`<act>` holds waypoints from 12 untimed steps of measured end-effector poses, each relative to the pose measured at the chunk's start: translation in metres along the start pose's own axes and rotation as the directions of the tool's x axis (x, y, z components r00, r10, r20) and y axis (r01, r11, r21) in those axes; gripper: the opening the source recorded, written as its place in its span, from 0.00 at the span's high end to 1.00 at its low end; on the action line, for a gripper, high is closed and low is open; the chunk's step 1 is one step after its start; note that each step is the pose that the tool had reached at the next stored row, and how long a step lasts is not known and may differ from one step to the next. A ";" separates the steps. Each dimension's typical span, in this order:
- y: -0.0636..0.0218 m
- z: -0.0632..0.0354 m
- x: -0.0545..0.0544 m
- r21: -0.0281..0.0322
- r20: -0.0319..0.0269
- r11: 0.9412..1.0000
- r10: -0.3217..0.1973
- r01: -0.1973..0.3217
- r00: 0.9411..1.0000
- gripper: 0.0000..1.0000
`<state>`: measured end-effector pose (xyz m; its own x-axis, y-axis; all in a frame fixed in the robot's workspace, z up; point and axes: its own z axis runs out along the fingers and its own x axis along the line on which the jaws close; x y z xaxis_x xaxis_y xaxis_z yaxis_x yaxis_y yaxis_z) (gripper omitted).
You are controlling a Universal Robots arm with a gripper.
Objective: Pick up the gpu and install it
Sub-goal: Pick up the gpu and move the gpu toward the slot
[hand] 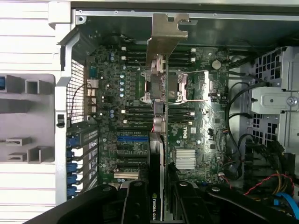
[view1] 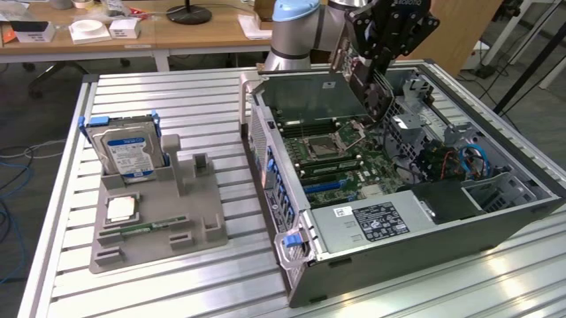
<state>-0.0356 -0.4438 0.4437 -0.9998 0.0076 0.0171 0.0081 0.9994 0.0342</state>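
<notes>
The pincer (hand: pixel 158 192) grasps the gpu (hand: pixel 158 154), labelled NVIDIA, edge-on above the motherboard (hand: pixel 117 107) printed DELL.

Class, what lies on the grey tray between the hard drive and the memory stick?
A square silver processor chip lies flat there, seen in the exterior view.

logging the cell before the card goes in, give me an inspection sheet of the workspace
surface: slatted metal table, bearing a grey holder and an open computer case
job's things: gpu held edge-on above the motherboard
clutter: hard drive, processor chip and memory stick in the holder
grippers: pincer shut on the gpu
cables: red and blue wires inside the case; blue cables on the floor at the exterior view's left
surroundings: wooden desks with white boxes behind
</notes>
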 end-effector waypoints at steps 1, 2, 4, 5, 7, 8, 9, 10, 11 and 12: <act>0.0000 0.0000 -0.001 0.000 0.000 1.000 0.000 0.000 1.000 0.74; 0.0000 0.0000 -0.002 0.000 0.000 1.000 0.000 0.000 1.000 0.74; 0.0000 -0.0001 -0.005 0.000 0.000 1.000 0.000 0.000 1.000 0.74; 0.0000 -0.0001 -0.006 0.000 0.000 1.000 0.000 0.000 1.000 0.74; 0.0001 -0.0001 -0.008 0.000 0.000 1.000 0.000 0.000 1.000 0.74; 0.0001 -0.0002 -0.009 0.000 0.000 1.000 0.000 0.000 1.000 0.74; 0.0001 -0.0002 -0.010 0.000 0.000 1.000 0.000 0.000 1.000 0.74; 0.0001 -0.0002 -0.011 0.000 0.000 1.000 0.000 0.000 1.000 0.74; 0.0001 -0.0002 -0.012 0.000 0.000 1.000 0.000 0.000 1.000 0.74; 0.0001 -0.0002 -0.013 0.000 0.000 1.000 0.000 0.000 1.000 0.74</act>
<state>-0.0227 -0.4438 0.4437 -0.9998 0.0075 0.0170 0.0081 0.9994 0.0342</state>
